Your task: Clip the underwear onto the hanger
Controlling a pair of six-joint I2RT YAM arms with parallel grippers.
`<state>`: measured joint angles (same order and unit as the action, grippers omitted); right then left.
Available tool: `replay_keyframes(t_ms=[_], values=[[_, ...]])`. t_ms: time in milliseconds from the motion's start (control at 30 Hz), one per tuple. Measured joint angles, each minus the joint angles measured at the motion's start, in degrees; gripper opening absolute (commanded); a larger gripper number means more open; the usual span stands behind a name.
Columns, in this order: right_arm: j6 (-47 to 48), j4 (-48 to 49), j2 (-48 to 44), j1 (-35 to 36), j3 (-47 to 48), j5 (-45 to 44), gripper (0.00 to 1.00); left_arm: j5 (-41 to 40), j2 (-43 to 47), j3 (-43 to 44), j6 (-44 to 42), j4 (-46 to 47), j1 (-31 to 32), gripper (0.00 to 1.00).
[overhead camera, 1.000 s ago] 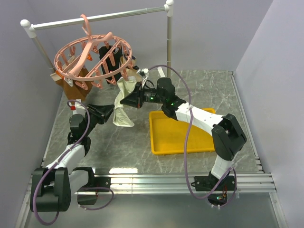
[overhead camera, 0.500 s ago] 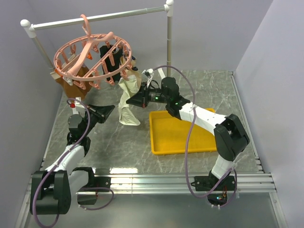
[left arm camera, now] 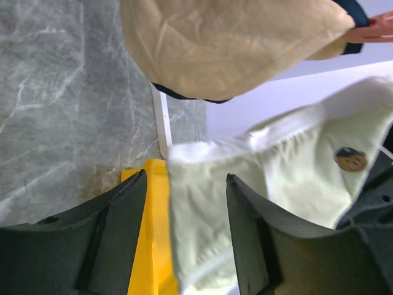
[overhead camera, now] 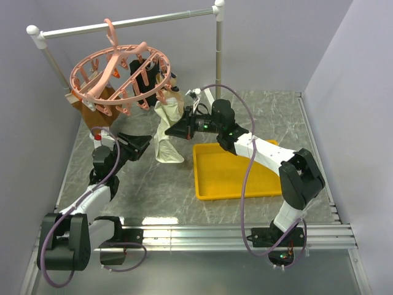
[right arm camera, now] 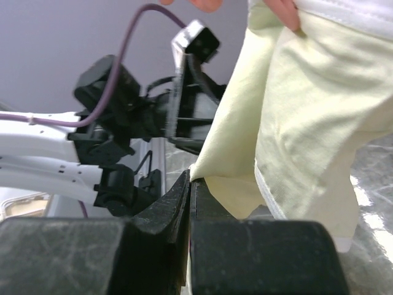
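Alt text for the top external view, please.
The right end effector pinches the pale underwear, which hangs below the pink hanger on a rail. The left end effector sits open beside it; a yellow tray lies on the table.

white-black arms [overhead camera: 263, 151], purple cables [overhead camera: 244, 184]

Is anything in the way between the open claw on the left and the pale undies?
No, nothing visible. The left gripper is open and points at the underwear across a bare gap. The tan garment hangs higher up, out of the way.
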<state>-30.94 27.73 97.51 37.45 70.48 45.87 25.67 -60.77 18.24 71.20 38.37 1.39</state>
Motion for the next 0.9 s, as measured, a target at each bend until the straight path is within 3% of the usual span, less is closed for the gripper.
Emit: replay_keyframes(t_ms=[300,500,600,800,900], values=[[-3.67,2.91,-0.09,0.0,0.0,2.34,0.0,-0.09,-4.61,0.13,1.73,1.62,0.59,0.58],[-4.87,3.26,-0.09,-0.02,0.0,3.26,0.0,-0.04,-4.74,0.44,3.08,3.67,2.32,0.49],[-5.68,3.89,-0.09,-0.02,0.0,3.37,0.0,-0.07,-4.76,0.44,3.52,4.22,2.69,0.41],[-6.69,5.57,-0.09,-0.02,-0.15,3.63,0.0,-0.04,-5.33,0.44,4.5,4.72,2.78,0.08],[-6.51,5.33,-0.09,-0.07,-0.55,3.65,0.0,-0.02,-5.31,0.59,4.48,4.72,2.75,0.01]])
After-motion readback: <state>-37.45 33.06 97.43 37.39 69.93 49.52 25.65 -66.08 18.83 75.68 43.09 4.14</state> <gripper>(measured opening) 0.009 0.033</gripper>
